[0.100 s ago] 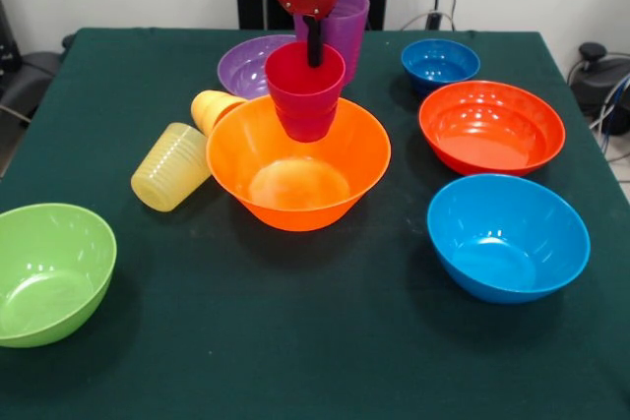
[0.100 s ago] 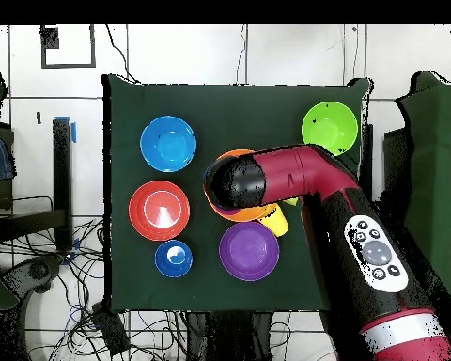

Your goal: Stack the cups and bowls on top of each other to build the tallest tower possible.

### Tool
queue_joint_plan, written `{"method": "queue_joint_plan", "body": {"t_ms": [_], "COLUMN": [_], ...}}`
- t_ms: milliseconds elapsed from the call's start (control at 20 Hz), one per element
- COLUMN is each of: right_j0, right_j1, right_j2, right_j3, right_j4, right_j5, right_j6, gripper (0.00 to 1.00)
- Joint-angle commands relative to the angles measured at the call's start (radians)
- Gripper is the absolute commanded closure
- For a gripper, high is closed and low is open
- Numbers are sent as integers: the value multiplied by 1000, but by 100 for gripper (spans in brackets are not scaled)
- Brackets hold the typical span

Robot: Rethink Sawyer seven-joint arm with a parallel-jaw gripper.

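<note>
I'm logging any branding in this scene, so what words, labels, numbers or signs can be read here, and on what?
None can be read. The bowls and cups, such as the red-pink cup and the orange-yellow bowl, show no print. The arm carries a pale panel of round buttons in the overhead view; any marks on them are too small to read.

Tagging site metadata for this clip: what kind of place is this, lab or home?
Most likely a robotics lab. A table under dark green cloth holds bright plastic bowls, such as the orange bowl; loose cables sprawl over the tiled floor around it, and the robot arm stands alongside.
</note>
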Motion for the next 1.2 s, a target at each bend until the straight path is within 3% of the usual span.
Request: {"method": "queue_joint_plan", "body": {"t_ms": [50,600,1200], "right_j0": [-8,-13,2], "right_j1": [5,62,49], "right_j2": [46,46,42], "right_j3": [-37,-84,-71], "right_j4": [-31,-66,-75], "right_j5": [45,23,4], "right_j6": [-105,-127,-93], "gripper": [100,100,100]}}
